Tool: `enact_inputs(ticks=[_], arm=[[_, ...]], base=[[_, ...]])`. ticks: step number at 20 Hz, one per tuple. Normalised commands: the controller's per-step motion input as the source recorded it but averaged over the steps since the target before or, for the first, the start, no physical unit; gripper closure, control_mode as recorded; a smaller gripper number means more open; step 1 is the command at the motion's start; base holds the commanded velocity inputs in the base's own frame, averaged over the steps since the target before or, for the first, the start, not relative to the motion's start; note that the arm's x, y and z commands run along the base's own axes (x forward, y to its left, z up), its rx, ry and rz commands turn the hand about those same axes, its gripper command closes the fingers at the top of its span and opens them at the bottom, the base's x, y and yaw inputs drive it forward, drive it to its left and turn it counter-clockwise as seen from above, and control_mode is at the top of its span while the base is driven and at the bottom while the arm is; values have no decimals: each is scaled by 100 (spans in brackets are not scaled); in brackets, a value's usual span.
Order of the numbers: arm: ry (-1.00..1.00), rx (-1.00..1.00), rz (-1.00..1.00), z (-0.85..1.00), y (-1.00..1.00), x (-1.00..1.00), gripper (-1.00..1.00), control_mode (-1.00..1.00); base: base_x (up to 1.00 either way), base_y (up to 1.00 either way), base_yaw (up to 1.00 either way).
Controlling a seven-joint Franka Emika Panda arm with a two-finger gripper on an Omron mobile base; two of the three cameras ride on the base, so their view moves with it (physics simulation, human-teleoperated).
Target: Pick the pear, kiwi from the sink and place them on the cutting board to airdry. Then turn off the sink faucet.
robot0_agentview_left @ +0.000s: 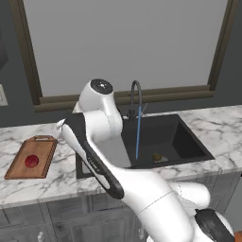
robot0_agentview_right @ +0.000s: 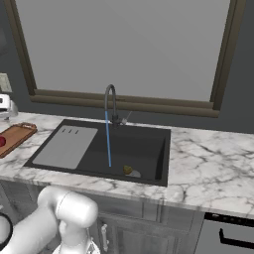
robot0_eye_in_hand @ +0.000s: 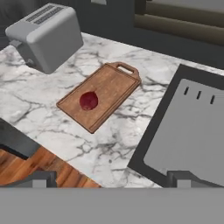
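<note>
resting on the cutting board (robot0_eye_in_hand: 114,87), pear (robot0_eye_in_hand: 89,100); kiwi (robot0_agentview_left: 157,157) in sink (robot0_agentview_left: 189,142).

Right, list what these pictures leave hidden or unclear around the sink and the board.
- Sink: in the left base view the arm covers its left part with the draining panel.
- Cutting board: cut off by the left edge of the right base view, as is the pear.
- Kiwi: too small in both base views to show its shape.
- Sink faucet: its side lever is too small to read its position.
- Toaster: its far side is hidden in the hand view.
</note>
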Motion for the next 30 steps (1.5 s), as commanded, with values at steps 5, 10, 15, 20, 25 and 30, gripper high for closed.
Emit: enact_inputs(ticks=[5, 10, 15, 20, 25, 30], arm=[[-4, -1, -12, 42, -86, -88, -100, -100], [-8, -9, -10, 27, -83, -65, -100, -100], [-7, -12, -5, 34, -80, -34, -100, -100], [-1, -10, -6, 37, -83, -28, -100, -100], [0, -10, -10, 31, -81, -16, -100, -100], [0, -11, -13, 18, -69, -10, -100, -100]], base=[[0, 0, 0], [0, 0, 0], [0, 0, 0], [0, 0, 0], [0, 0, 0], [0, 0, 0]])
